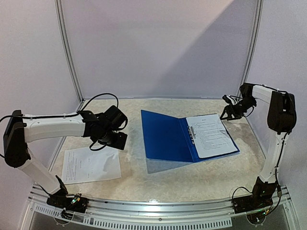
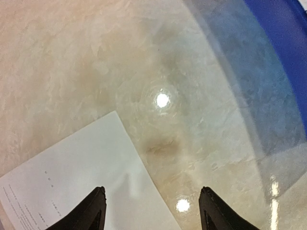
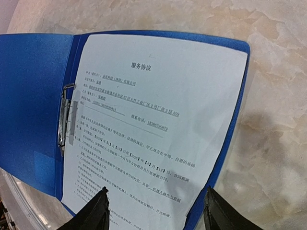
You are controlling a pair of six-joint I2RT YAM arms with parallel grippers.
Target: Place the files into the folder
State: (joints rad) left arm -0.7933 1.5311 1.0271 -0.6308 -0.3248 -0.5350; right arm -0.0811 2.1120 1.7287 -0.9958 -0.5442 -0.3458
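A: What shows from the top?
B: The filed sheet [image 1: 211, 135] lies in the open folder [image 1: 165, 136]. The loose sheet [image 1: 91, 164] lies on the bench [image 1: 158, 182], at left.
A: Left wrist?
B: The left gripper [image 2: 151, 191] is released, above the loose sheet's edge.
A: Right wrist?
B: The right gripper [image 3: 156, 194] is released, empty, over the filed sheet

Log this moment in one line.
folder: open on table | one sheet: inside, by clip | other sheet: loose on table | left gripper: open, empty | right gripper: open, empty
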